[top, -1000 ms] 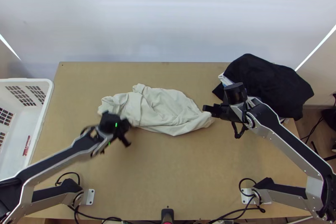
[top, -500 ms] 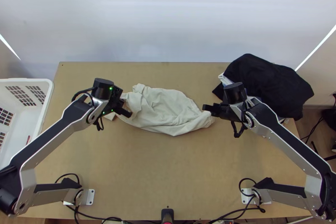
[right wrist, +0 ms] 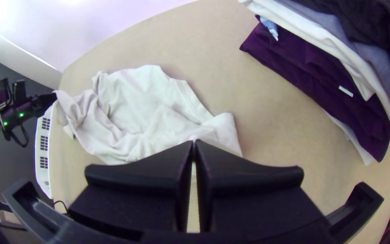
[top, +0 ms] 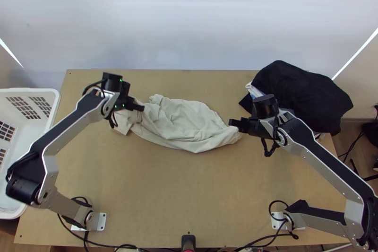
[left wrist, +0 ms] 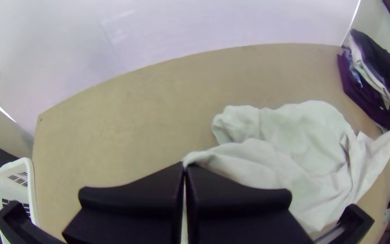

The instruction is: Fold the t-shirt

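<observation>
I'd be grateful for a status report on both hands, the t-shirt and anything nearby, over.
Left hand shut on off-white t-shirt, right hand shut on its other end. T-shirt bunched between them. Clothes pile beside right hand, possibly in its way.

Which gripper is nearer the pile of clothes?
The right gripper: it holds the end of the t-shirt nearest the pile, while the left gripper holds the opposite end.

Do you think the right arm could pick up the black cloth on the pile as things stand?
Probably not: the right gripper is shut on the t-shirt, though the black cloth lies close by.
</observation>
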{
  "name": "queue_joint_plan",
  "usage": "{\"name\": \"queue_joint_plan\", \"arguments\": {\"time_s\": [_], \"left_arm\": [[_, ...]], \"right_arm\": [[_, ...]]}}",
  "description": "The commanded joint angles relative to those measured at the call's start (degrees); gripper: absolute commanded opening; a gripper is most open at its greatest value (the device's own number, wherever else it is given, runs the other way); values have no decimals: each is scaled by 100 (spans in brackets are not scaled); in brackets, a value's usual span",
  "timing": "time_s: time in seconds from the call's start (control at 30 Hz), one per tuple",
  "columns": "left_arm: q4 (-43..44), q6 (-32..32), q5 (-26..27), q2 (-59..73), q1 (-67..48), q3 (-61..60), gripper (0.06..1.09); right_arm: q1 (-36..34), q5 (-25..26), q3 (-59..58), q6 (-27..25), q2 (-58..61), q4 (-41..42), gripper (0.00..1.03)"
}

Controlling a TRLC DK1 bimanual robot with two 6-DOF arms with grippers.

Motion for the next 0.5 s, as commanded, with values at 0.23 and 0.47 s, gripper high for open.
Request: {"name": "queue_joint_plan", "arguments": {"time_s": [0.23, 0.47], "left_arm": [[-272, -443, 1, 697, 431, 816, 10], [-1722, -1085, 10, 363, 395, 2723, 10]], "right_arm": [[-63, 22, 48, -15, 26, 6, 3], [-547, 22, 637, -147, -27, 15, 3]]}}
